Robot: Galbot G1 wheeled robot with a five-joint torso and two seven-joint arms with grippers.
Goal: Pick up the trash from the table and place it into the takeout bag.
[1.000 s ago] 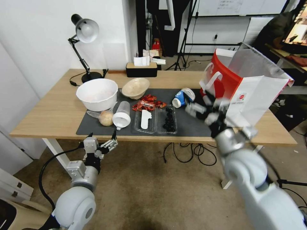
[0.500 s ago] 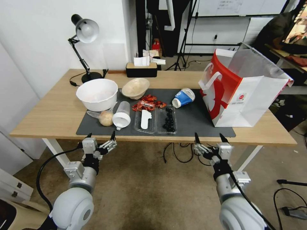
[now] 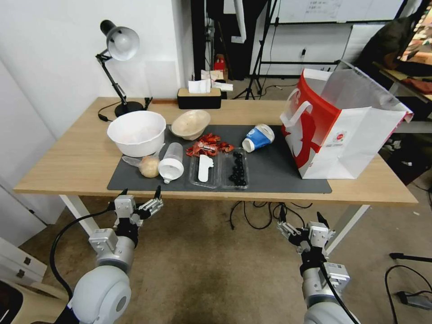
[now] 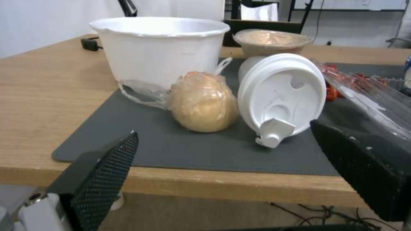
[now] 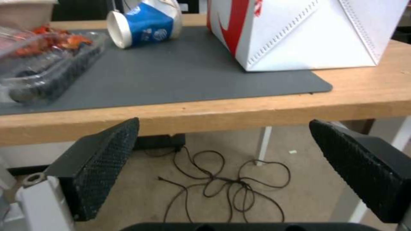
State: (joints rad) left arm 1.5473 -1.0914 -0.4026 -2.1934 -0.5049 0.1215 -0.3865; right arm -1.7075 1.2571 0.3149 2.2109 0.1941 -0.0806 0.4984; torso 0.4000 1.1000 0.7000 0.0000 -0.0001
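You're looking down from the head at the whole table (image 3: 67, 166). Both wrist cameras sit low at its front edge, facing across: left close on the lidded cup (image 4: 280, 96), right probably farther back.

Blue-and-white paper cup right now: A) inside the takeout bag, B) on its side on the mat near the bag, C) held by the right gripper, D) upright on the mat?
B: the blue-and-white paper cup lies tipped over on the dark grey mat, just left of the takeout bag; the right gripper hangs open and empty below the table edge.
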